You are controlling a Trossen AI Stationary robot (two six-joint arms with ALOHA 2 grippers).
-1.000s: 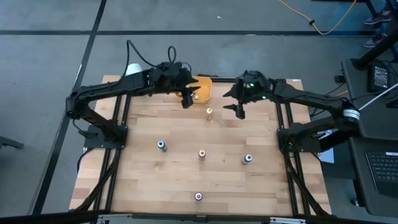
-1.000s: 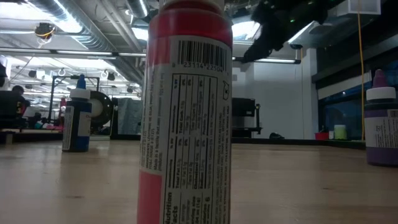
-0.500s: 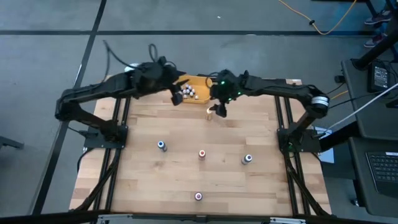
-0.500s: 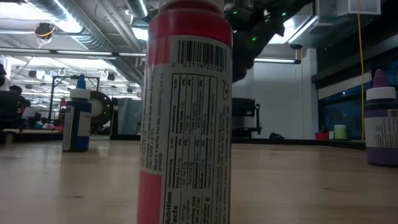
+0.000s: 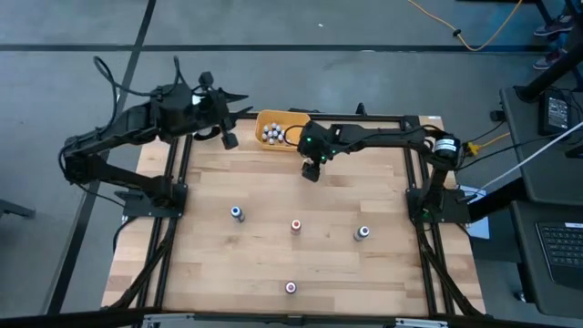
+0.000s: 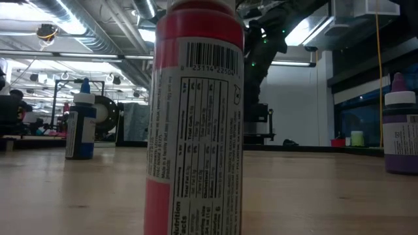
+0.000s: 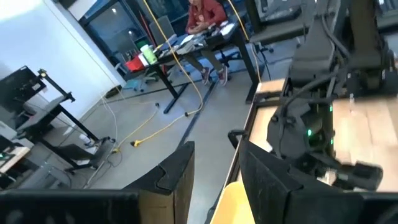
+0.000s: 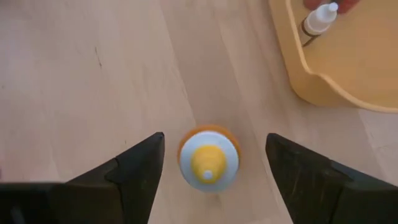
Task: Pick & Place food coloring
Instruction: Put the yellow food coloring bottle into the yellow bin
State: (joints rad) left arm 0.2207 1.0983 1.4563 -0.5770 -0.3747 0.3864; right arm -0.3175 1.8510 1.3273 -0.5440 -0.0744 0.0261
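Since the earlier frames the right gripper (image 5: 311, 169) has swung in from the open board to hang just beside the yellow-orange bin (image 5: 258, 121), directly over the orange-capped bottle (image 8: 208, 160), while the left gripper (image 5: 228, 138) has pulled back off the bin toward the table's left edge, well apart from it. Seen past the right wrist, the bottle stands upright on the wood just outside the bin's rim, its long axis pointing straight up at the camera, cap tip centred between the two dark fingers (image 8: 134, 168), which are spread wide with clear wood on either side of the cap. So the bottle lies straight below the gap, and a plain descent looks like what the grasp calls for; the right arm is plainly the nearer one. The left gripper's fingers stand slightly apart with nothing between them. Several bottles already lie inside the bin, and four more (image 5: 236, 213) stand farther out on the board, well away from it.
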